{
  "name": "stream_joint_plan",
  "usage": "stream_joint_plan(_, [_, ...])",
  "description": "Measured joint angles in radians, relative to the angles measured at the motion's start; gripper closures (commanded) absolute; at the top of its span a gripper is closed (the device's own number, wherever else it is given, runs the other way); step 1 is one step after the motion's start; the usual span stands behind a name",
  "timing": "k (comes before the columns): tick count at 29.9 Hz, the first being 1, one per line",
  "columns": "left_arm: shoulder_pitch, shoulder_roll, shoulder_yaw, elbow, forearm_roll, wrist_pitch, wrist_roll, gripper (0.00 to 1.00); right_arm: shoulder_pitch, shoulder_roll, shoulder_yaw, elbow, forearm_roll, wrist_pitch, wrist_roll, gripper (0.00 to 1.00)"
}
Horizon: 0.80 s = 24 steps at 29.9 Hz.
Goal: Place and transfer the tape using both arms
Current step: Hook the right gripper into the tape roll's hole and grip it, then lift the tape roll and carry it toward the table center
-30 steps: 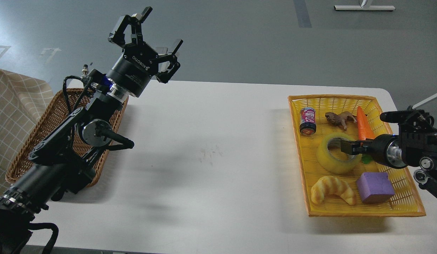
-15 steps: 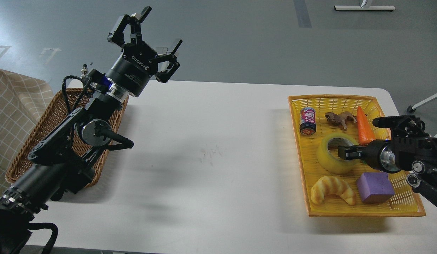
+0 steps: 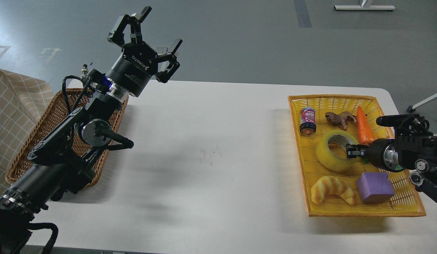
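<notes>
The tape (image 3: 329,155), a yellow translucent roll with a grey-white core, lies in the yellow basket (image 3: 349,211) at the right, tipped so its hole faces up and right. My right gripper (image 3: 352,151) comes in from the right and its dark fingers close on the roll's right wall at the core's edge. My left gripper (image 3: 149,35) is held high above the table's far left, over the far end of the brown wicker basket (image 3: 24,158). Its fingers are spread open and empty.
The yellow basket also holds a small can (image 3: 307,121), a toy animal (image 3: 340,119), an orange carrot (image 3: 365,126), a golden croissant (image 3: 332,189) and a purple block (image 3: 375,187). A checked cloth (image 3: 13,102) lies at the far left. The white table (image 3: 211,155) spans between the baskets.
My right gripper has come down slightly and closed at the tape's rim, and the roll has tipped up and shifted a little left. The left arm has not moved.
</notes>
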Motion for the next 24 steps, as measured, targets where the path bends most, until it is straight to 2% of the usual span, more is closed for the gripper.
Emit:
stream_joint_plan(14, [0.000, 0.001, 0.000, 0.001, -0.002, 0.000, -0.002, 0.02, 0.043, -0.143, 0.015, 0.254, 0.006, 0.000, 0.004, 1.00])
stream_joint_plan(20, [0.000, -0.002, 0.000, 0.001, -0.002, 0.000, -0.002, 0.02, 0.119, -0.125, 0.015, 0.266, 0.005, 0.000, -0.002, 1.00])
stream_joint_plan(24, [-0.007, -0.002, 0.000, 0.001, -0.002, 0.000, -0.002, 0.02, 0.189, -0.056, 0.006, 0.252, 0.004, 0.000, -0.002, 1.00])
